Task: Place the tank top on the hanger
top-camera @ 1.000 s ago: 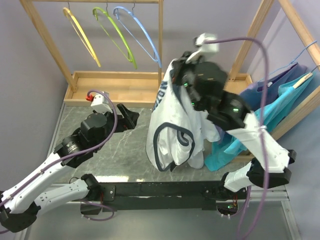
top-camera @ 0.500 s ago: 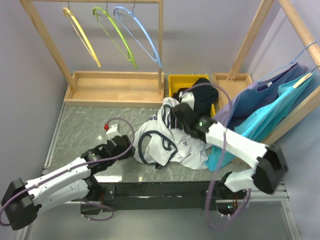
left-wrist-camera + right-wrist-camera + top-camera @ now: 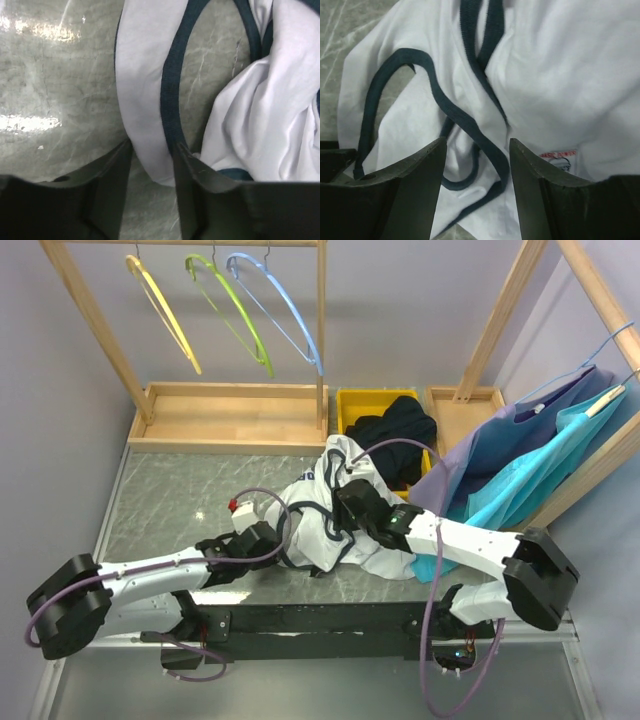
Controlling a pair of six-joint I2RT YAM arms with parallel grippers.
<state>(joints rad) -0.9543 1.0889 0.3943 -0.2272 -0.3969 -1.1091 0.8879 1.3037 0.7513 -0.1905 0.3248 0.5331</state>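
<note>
The white tank top (image 3: 325,510) with navy trim lies crumpled on the grey table (image 3: 170,500). My left gripper (image 3: 152,157) is low at its left edge. One flat shoulder strap (image 3: 145,100) lies between its narrowed open fingers (image 3: 112,172), reaching both and not bunched. My right gripper (image 3: 476,150) hovers open just over the shirt's middle, above looped navy trim (image 3: 470,125) and a small printed label (image 3: 560,157), holding nothing. In the top view the left gripper (image 3: 272,537) and right gripper (image 3: 345,502) flank the heap. The yellow hanger (image 3: 160,310) hangs bare on the far-left rack.
A lime-green hanger (image 3: 230,315) and a light-blue hanger (image 3: 275,305) hang beside the yellow one. A yellow bin (image 3: 352,405) holds a black garment (image 3: 395,425). Blue and teal garments (image 3: 530,465) hang at the right. A wooden tray (image 3: 230,415) runs along the back.
The right arm came down with the tank top, laid it on the table and opened. The left arm came down to the strap and its jaws narrowed.
</note>
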